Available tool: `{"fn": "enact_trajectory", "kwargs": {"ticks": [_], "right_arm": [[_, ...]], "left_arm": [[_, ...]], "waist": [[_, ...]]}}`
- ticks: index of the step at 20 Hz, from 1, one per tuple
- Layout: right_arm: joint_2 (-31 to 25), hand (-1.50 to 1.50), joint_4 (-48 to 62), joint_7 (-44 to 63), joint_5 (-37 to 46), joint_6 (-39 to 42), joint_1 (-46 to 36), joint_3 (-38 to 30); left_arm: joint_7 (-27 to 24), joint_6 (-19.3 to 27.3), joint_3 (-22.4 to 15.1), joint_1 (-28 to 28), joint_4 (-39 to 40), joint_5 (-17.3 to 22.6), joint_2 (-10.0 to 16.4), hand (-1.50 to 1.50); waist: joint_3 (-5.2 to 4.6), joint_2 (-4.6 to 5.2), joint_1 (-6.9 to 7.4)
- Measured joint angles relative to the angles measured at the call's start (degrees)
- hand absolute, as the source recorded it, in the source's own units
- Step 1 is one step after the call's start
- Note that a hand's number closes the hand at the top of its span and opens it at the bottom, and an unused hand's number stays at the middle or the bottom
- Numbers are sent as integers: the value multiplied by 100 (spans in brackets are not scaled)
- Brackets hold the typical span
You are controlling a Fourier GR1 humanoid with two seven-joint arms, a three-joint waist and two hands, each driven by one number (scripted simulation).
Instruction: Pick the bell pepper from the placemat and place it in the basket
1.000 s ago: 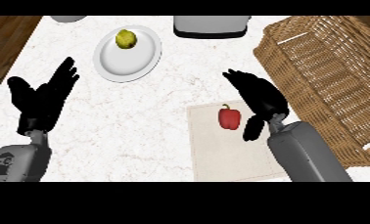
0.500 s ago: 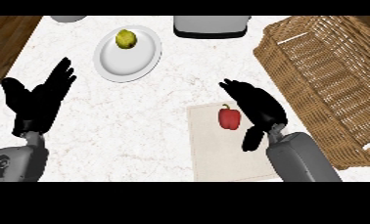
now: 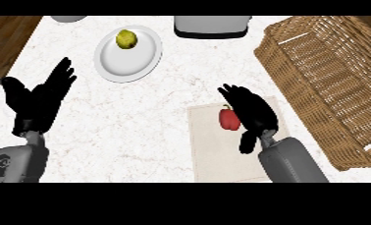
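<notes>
Right robot hand (image 3: pixel 252 113), black and set on a smooth grey forearm, was seen in the head view over the placemat (image 3: pixel 217 155). Its fingers were spread apart and nearly straight, closed on nothing. The bell pepper (image 3: pixel 229 119), red, glossy and blocky with a short dark stem, was found lying on the pale, cloth-like rectangular placemat, just at the left edge of that hand; whether the two touched could not be told. The left robot hand (image 3: pixel 39 103) was held open near the left edge, fingers up and parted. A large rectangular basket (image 3: pixel 319 71) of woven brown wicker was set to the right of the placemat. Farther back on the white, faintly veined marble counter (image 3: pixel 174 91), a round white plate (image 3: pixel 127 64) was seen carrying a small yellow-green fruit (image 3: pixel 126 39).
</notes>
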Motion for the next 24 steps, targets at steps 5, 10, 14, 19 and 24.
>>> {"fn": "enact_trajectory", "kwargs": {"ticks": [5, 10, 14, 19, 24], "right_arm": [[-21, 150, 315, -135, 368, 61, -134, 203], [58, 150, 696, -404, 608, -51, -341, 117], [144, 150, 933, -550, 805, -204, -415, 90], [521, 150, 1117, 678, 514, -668, -608, -384], [707, 150, 1216, 2433, -89, -1641, -1061, -1149]], "left_arm": [[61, 49, -31, -88, -8, -90, -100, 0], [-152, -64, 109, -192, 287, -118, -82, 0], [-105, -38, 77, -121, 174, -205, -150, 0], [-76, -79, 50, -141, 97, -200, -165, 0], [-76, -121, -54, -249, 90, -197, -244, 0]], "waist": [[0, 1, 3], [-5, -15, 4], [-17, -37, 9], [-9, 10, 102], [19, 93, 308]]}}
